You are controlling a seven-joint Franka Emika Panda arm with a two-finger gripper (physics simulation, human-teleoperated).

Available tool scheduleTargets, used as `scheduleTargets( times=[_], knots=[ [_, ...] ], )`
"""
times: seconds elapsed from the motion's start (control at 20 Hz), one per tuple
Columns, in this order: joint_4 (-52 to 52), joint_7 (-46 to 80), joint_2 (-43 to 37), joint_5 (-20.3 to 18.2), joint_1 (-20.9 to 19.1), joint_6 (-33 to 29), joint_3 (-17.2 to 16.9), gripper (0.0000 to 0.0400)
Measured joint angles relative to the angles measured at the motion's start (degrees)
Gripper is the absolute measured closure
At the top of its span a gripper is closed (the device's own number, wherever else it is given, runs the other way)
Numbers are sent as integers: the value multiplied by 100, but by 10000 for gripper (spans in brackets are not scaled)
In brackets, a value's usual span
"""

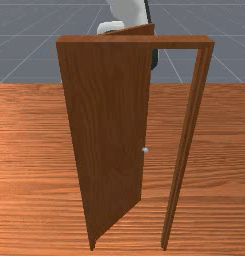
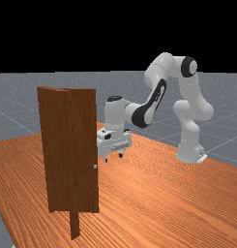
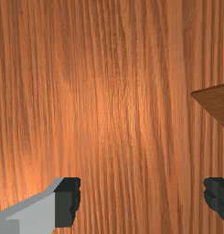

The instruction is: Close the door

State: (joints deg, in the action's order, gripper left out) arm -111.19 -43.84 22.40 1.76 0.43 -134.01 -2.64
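In the far view my gripper [image 2: 113, 158] hangs over the table, just to the right of the brown wooden door [image 2: 86, 145] and its small pale knob [image 2: 95, 166]. The front view has the door [image 1: 106, 125] ajar, hinged at the frame's left post and angled back toward the arm, its knob [image 1: 145, 150] at the free edge. The door hides most of my hand there. The wrist view shows my gripper [image 3: 142, 201] with fingers wide apart, nothing between them, and a corner of the door [image 3: 216, 103] off beyond one finger.
The door frame [image 1: 184, 145] has its bare right post apart from the door's free edge in the front view, with a lintel [image 1: 179, 42] across the top. Wooden table [image 2: 154, 193] surface lies below my hand. The arm's base [image 2: 189, 152] stands at the far view's right.
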Motion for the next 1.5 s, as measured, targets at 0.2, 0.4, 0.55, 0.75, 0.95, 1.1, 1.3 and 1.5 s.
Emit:
scheduleTargets(
  times=[0.2,0.4,0.55,0.75,0.95,1.1,1.3,1.5],
  knots=[
    [-1252,32,-828,67,9,-419,-28,346],
    [-1505,40,-1041,82,10,-392,-35,82],
    [-1537,134,-1069,177,35,-459,-56,18],
    [-923,707,-659,822,263,-183,-233,2],
    [297,568,128,660,280,209,-234,0],
    [496,514,258,594,263,267,-209,0],
    [625,29,336,382,134,268,-41,0],
    [1932,527,1113,272,195,849,-117,0]
  ],
)
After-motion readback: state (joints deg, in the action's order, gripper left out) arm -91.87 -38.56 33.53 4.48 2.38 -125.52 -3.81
